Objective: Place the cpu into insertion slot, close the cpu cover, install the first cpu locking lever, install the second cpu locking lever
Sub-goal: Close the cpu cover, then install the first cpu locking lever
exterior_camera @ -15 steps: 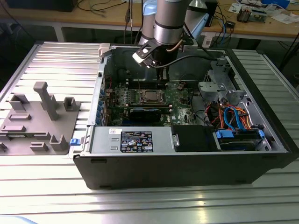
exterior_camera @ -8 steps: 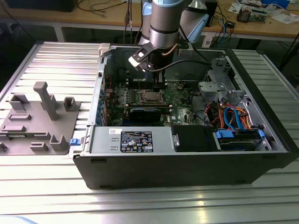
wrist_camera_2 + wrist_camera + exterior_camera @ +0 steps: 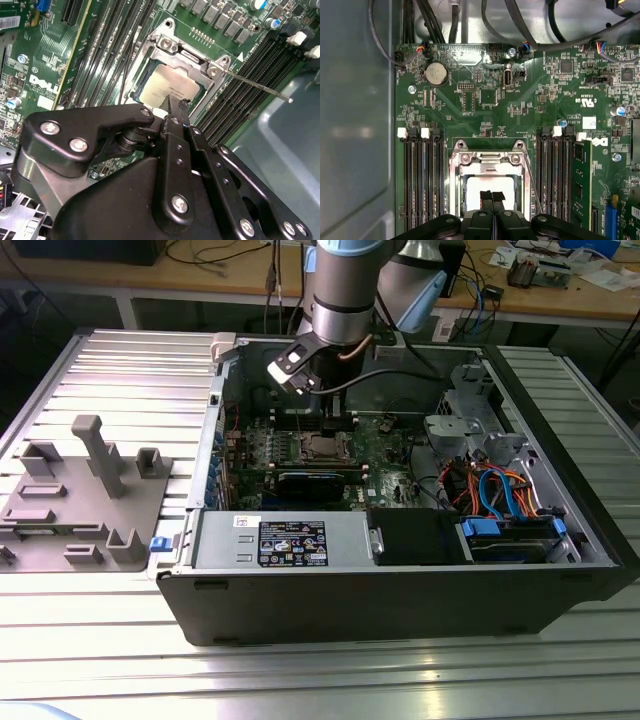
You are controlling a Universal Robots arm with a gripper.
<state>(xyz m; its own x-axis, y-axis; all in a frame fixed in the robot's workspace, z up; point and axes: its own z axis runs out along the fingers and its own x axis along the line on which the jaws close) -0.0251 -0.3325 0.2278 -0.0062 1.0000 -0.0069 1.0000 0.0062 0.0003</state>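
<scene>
Ribbed aluminium table [image 3: 100, 370], carrying a black-and-grey open computer case [image 3: 400, 610] laid on its side. Grey-and-blue robot arm [image 3: 345, 290], reaching down into the case from above. Green motherboard [image 3: 520, 100], flat on the case floor, with banks of long black memory slots [image 3: 420, 185] on either side of the socket. Black linkage gripper [image 3: 492, 196], fingers pressed together with nothing visible between them. In both wrist views its tips [image 3: 177, 106] hang over one edge of the chip, at or just above the chip's top; contact cannot be confirmed. Square insertion slot with silver metal rim [image 3: 452, 190], sitting straight below the arm's wrist in the exterior view [image 3: 325, 447]. Thin silvery cpu cover, a frame plate with a square cut-out [image 3: 492, 169], appearing to lie down around the chip and not standing up. Small flat square cpu with pale silvery-grey top [image 3: 167, 90], already seated inside the slot and showing through the cut-out [image 3: 475, 192]. Thin straight steel locking lever [image 3: 255, 86], the item farthest out from the fingertips. It starts at a corner of the socket frame, and its long axis runs out over the neighbouring memory slots towards the grey case wall. It seems raised and unlatched, lying just beyond the cover's edge, to one side of the gripper and not beneath it.
</scene>
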